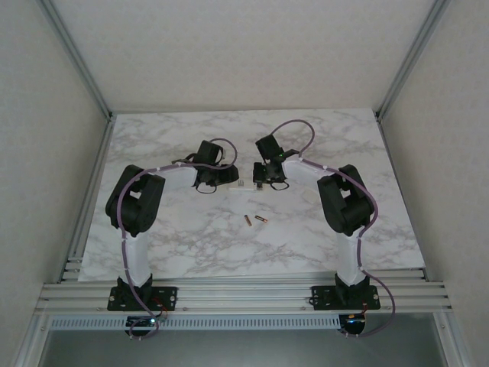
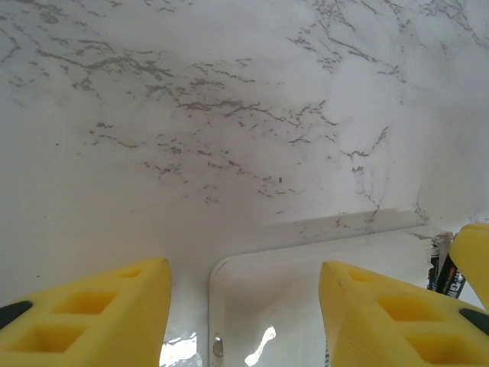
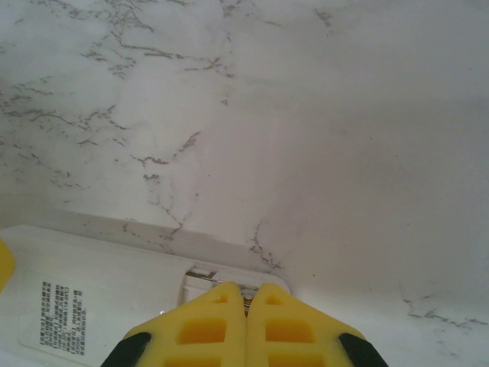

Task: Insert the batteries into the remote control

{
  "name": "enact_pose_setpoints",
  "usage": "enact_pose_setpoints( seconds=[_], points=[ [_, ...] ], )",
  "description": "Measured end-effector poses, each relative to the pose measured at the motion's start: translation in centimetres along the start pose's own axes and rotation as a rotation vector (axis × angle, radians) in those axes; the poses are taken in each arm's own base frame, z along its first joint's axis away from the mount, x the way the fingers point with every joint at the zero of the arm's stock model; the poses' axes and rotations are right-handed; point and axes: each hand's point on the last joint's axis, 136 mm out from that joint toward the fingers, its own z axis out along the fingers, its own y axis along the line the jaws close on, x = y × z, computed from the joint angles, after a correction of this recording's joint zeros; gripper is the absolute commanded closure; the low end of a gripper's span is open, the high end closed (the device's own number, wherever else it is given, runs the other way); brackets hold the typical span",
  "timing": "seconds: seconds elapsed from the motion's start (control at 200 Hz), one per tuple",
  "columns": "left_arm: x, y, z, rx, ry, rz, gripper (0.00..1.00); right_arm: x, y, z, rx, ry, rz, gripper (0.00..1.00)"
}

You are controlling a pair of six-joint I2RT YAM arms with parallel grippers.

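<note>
The batteries, two [image 1: 247,220] [image 1: 261,219], lie loose near of the remote control [image 1: 243,184], not yet loaded. The left gripper [image 2: 244,275] straddles the remote's left end, jaws apart. The right gripper [image 3: 246,294], pinched closed, sits at its right end.

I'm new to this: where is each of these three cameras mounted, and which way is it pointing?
Top external: fixed above and behind the robot, looking down at the marble table, two loose batteries and both arms.
Left wrist: on the left arm's wrist, looking down past its open left claw at the white remote.
Right wrist: on the right arm's wrist, looking down past its shut right claw at the remote's label.
Shared: both wrist views see the remote.
</note>
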Motion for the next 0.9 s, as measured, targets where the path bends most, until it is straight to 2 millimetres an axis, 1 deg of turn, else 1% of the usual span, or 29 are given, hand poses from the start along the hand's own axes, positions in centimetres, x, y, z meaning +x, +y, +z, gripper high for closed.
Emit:
enact_pose_setpoints(
  seconds=[0.065, 0.315, 0.576, 0.761, 0.901],
  points=[
    [0.0, 0.0, 0.0, 0.001, 0.0, 0.0, 0.48, 0.2, 0.0, 0.1, 0.0, 0.005, 0.011, 0.96],
    [0.0, 0.0, 0.0, 0.0, -0.001, -0.001, 0.48, 0.6, -0.2, 0.3, 0.001, 0.017, 0.061, 0.82],
    [0.0, 0.0, 0.0, 0.002, -0.003, -0.004, 0.48, 1.1, -0.2, 0.2, -0.002, 0.04, 0.087, 0.72],
    [0.1, 0.0, 0.0, 0.004, -0.006, -0.002, 0.48, 1.4, -0.5, -0.2, 0.008, 0.061, 0.102, 0.71],
    [0.2, 0.0, 0.0, 0.009, -0.01, 0.001, 0.49, 1.0, -0.7, -0.5, 0.013, 0.061, 0.116, 0.74]
  ],
)
